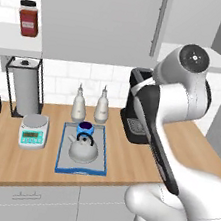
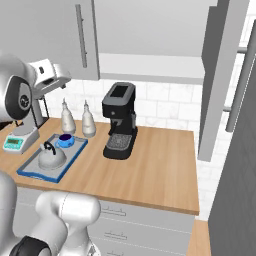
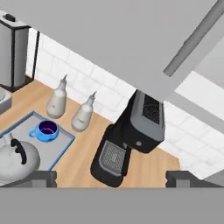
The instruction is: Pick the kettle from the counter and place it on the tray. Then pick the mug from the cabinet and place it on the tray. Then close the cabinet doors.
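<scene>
Cabinet doors (image 2: 220, 75) are what is left to do: the kettle (image 1: 83, 149) and the blue mug (image 1: 85, 128) already sit on the tray (image 1: 62, 148). One flat, stiff door stands swung out, right of the coffee machine (image 2: 120, 127). It would likely swing easily when pushed near its long bar handle (image 2: 239, 80). The gripper (image 3: 111, 177) is spread wide, holding nothing.

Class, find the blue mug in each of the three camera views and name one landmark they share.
Left base view: mug at the tray's far end, behind the kettle.
Right base view: mug left of centre, on the tray.
Hand view: mug lower left.
Shared landmark: black coffee machine.
</scene>
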